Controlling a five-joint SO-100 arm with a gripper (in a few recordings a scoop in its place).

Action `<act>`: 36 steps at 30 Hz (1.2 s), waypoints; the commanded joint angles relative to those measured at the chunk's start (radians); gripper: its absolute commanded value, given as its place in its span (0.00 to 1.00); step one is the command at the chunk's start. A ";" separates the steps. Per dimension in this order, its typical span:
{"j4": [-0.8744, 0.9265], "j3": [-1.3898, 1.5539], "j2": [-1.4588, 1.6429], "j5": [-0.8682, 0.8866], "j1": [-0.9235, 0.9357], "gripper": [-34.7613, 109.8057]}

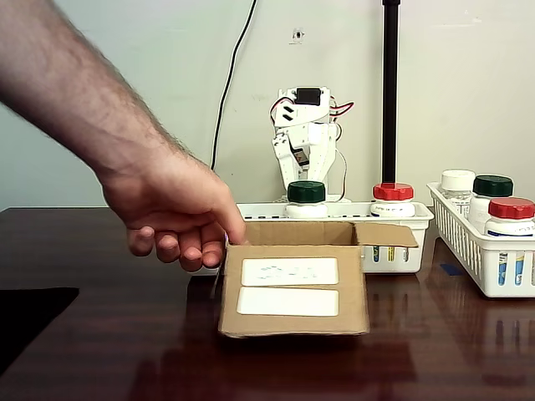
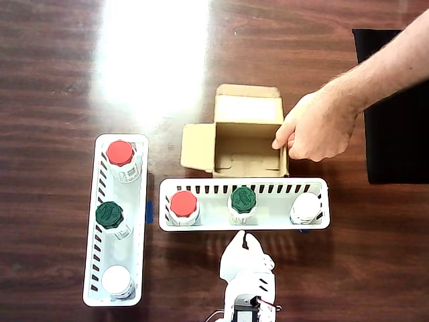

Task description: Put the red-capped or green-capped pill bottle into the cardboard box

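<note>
Pill bottle (image 2: pixel 242 203), green-capped, is seen standing upright in the middle of the long white basket (image 2: pixel 208 227) that lies between the robot arm and the cardboard box (image 2: pixel 231 151); a red-capped bottle (image 2: pixel 183 205) and a white-capped bottle (image 2: pixel 305 207) stand in the same basket on either side of it, each well apart from it. Its long axis is vertical, with the cap pointing straight up, as is confirmed in the fixed view, where the dark green cap (image 1: pixel 306 192) rises above the basket rim behind the box. The bottle is judged to be light and rigid, of smooth plastic that may slip, while the ribbed cap should offer a surer hold; it would best be taken across the cap or the neck just below it, since the body is walled in by the basket. The gripper (image 2: pixel 242 235) is seen just short of the basket's near wall, pointed at the bottle, and its jaws appear drawn together on nothing. The box stands open-topped just beyond the basket, and one side of it is touched by a person's hand (image 2: pixel 315 127).
</note>
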 commanded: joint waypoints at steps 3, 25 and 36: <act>-0.049 -0.031 0.087 -0.002 0.038 0.25; -0.018 -0.577 -0.505 -0.023 -0.153 0.56; -0.178 -0.689 -0.735 0.011 -0.123 0.64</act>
